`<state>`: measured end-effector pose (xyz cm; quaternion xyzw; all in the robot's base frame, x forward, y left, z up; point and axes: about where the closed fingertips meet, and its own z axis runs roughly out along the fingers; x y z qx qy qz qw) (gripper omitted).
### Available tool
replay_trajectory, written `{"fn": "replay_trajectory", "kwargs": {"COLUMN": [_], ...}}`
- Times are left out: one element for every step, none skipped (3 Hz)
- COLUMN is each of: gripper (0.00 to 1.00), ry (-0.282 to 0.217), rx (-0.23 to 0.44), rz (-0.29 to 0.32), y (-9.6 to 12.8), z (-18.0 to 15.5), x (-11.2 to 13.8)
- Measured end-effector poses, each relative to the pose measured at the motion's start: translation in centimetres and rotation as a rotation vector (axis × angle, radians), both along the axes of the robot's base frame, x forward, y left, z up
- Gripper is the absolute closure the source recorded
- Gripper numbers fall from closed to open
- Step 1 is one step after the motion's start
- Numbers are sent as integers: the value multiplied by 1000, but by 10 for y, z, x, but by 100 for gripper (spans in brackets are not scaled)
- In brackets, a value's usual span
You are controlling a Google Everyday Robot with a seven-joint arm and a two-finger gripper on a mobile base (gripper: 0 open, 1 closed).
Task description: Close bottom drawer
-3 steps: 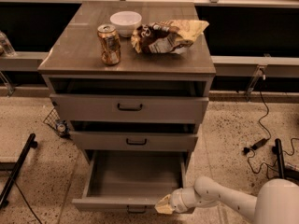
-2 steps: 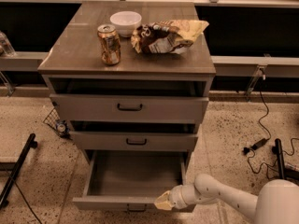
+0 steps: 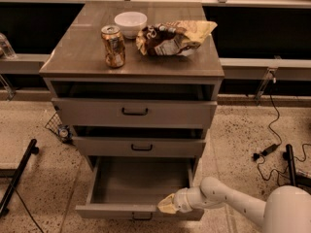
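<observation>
White arm [image 3: 233, 202] stretched low w/ pincer [image 3: 168, 204] at bottom drawer [image 3: 140, 181] front rim; grip state unclear.

camera view: high, frontal, looking down | mid-range | pincer [image 3: 167, 205] at bottom drawer [image 3: 108, 211] front

The gripper [image 3: 167, 204] now sits slightly further left and higher than a second ago, at the top edge of the bottom drawer [image 3: 112, 211] front, towards its right end. The arm [image 3: 210, 188] behind it also stands a little higher.

Cream hand [image 3: 167, 204] at grey bottom drawer [image 3: 112, 211] front.
</observation>
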<state>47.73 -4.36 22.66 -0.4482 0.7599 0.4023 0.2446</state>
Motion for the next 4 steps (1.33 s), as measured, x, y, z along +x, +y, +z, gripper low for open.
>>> {"fn": "replay_trajectory", "kwargs": {"gripper": [100, 100, 100, 100], "ry": [34, 85, 119, 132], "rx": [-15, -38, -45, -29], "rz": [28, 77, 111, 117], "y": [-17, -34, -43, -46], "z": [-3, -13, -26, -40], "x": [-14, -31, -45, -58]}}
